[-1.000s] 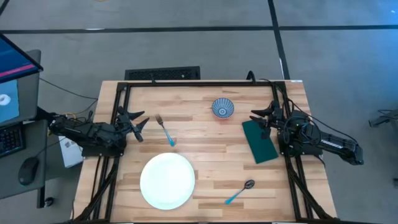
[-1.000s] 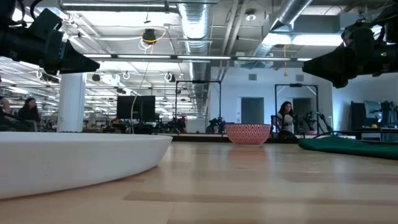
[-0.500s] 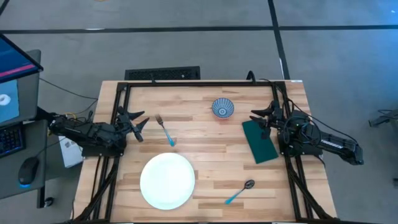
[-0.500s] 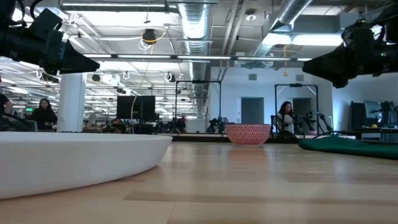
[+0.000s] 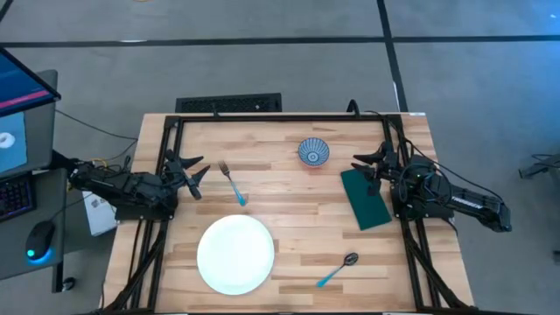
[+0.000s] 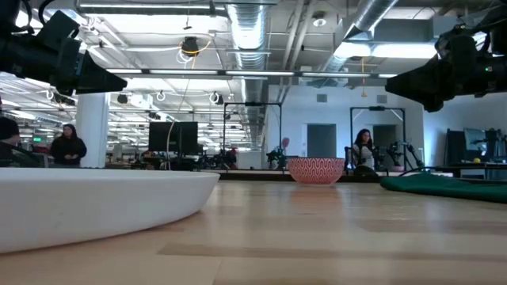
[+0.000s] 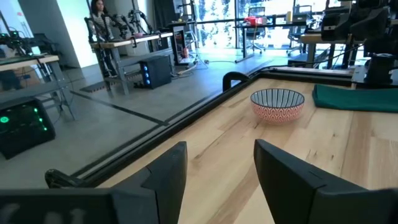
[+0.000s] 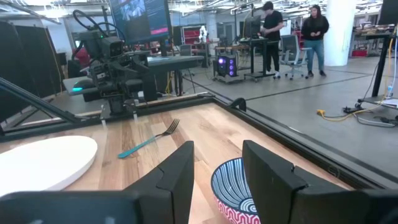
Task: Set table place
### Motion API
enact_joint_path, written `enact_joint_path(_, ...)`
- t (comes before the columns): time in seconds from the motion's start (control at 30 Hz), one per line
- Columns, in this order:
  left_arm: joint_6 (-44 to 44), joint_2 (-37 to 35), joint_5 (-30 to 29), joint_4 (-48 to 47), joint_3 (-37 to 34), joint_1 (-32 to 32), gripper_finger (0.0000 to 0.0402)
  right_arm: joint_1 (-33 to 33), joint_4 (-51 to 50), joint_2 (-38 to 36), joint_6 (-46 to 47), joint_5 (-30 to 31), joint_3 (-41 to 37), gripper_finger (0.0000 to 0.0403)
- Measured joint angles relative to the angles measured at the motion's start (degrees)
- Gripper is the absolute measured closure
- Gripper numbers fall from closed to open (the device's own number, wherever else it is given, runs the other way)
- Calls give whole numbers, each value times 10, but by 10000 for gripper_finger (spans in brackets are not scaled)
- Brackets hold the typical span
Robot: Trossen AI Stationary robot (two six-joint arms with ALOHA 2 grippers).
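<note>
- A wooden table [image 5: 289, 206] seen from above, with the pieces of a place setting scattered across it rather than arranged; judging by this, the setting has not yet begun.
- The white plate [image 5: 235, 254] lies near the front edge, left of centre, a likely anchor for the rest.
- The fork [image 5: 232, 183] lies behind the plate toward the left arm, apart from it, tines pointing to the far edge.
- The spoon [image 5: 337, 270] lies to the right of the plate near the front edge, at a slant, well apart from it.
- The patterned bowl [image 5: 313, 151] stands upright toward the far edge, right of centre.
- The green cloth [image 5: 365, 199] lies flat at the right side, just in front of the right arm.
- The left gripper [image 5: 194, 171] waits at the table's left edge, near the fork; its fingers [image 7: 166, 171] are parted with nothing between them.
- The right gripper [image 5: 365, 166] waits at the right edge, at the cloth's far end and near the bowl; its fingers [image 8: 180, 165] are likewise apart and hold nothing.
- Each arm appears parked beside the items it could most easily reach.
- People stand in the room well beyond the table.
</note>
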Motion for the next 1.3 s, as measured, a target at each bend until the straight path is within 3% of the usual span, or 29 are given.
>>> enact_joint_path(0.6, -29, 0, 172, 30, -2, 0, 223, 0, 0, 0, 2, 0, 0, 243)
enact_joint_path(0.8, -94, 0, 317, 34, -2, 0, 223, -1, 0, 0, 17, 0, 0, 243)
enact_joint_path(0.93, -134, 9, 344, 30, -1, 0, 223, -6, 0, 0, -3, 0, 0, 243)
enact_joint_path(1.1, -181, 70, 373, -40, 48, 0, 223, -18, 0, 0, -10, 0, 0, 243)
enact_joint_path(1.3, -237, 237, 429, -92, 131, 0, 223, -42, 0, 0, -24, 0, 0, 243)
